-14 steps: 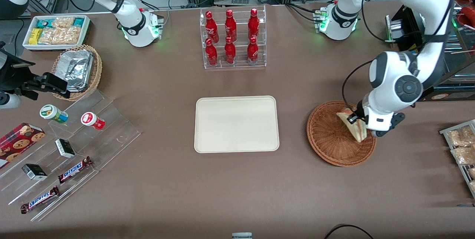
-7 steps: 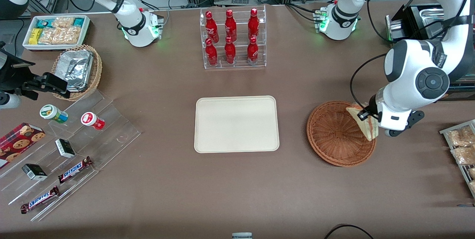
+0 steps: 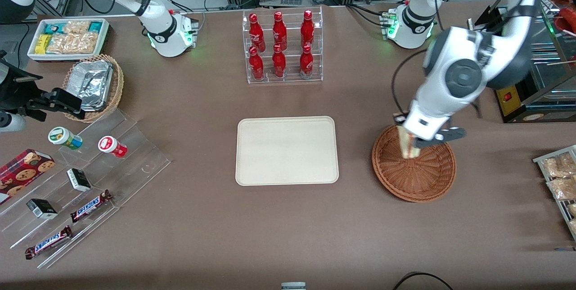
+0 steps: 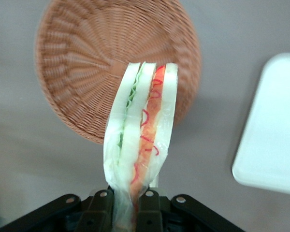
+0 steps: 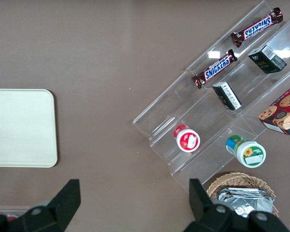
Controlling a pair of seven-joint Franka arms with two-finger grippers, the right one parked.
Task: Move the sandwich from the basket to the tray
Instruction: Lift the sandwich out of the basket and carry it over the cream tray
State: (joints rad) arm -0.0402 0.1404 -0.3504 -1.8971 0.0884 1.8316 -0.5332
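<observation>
Sandwich hangs pinched in the left arm's gripper, lifted clear above the basket. In the wrist view the wedge points away from the fingers, cut edge toward the camera, green layer on one side and red on the other, all inside a clear wrap. The fingers are pressed onto the narrow wrapped end only; most of the wedge sticks out unsupported.

Tray lies flat, its surface bare, toward the parked arm's end from the basket, with a strip of open table between them. Judged stage: lift done, carry to the tray still ahead.

Risks, as judgement:
- Grip sits on wrap and a thin bread tip. A quick swing could let the wedge slip or pivot in the fingers, so it lands short of the tray.
- Soft bread: too hard a squeeze would crush the tip; layers could shift inside the wrap.
- A release from height could tip the wedge over, or leave it across the tray's low rim.

Surroundings: rack of red bottles stands farther from the front camera than the tray, well off the straight path. Clear stepped display with snack bars and small tubs lies toward the parked arm's end. Nothing stands between basket and tray.
</observation>
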